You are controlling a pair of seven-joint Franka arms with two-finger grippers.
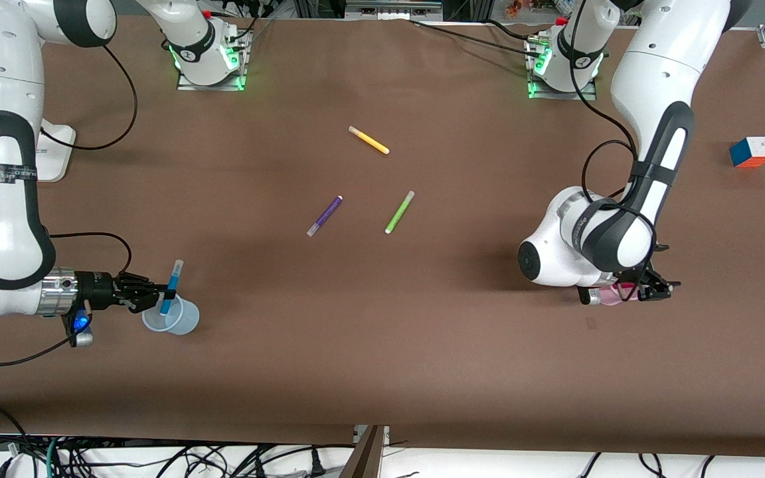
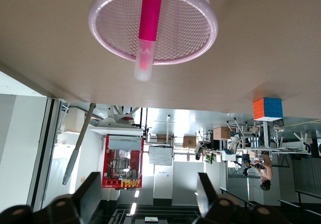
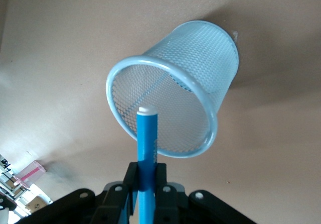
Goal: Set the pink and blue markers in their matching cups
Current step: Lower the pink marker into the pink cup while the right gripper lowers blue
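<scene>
The blue marker [image 1: 171, 287] stands upright, pinched in the right gripper [image 1: 163, 292], its lower end inside the blue cup [image 1: 180, 321] at the right arm's end of the table. The pink marker [image 2: 146, 30] leans in the pink cup [image 2: 108, 38], with the left gripper [image 2: 148, 196] spread wide and empty just beside it. A purple pen [image 1: 325, 216], green pen [image 1: 400, 212] and yellow pen [image 1: 368, 140] lie mid-table.

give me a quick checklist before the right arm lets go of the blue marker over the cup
1. Right gripper shut on the blue marker: ok.
2. Marker's lower end inside the blue cup: ok.
3. Blue cup standing upright: ok.
4. Pink marker already in the pink cup: ok.
5. Left gripper open, clear of the pink marker: ok.
6. Marker tip touching the cup's bottom: cannot tell.
</scene>
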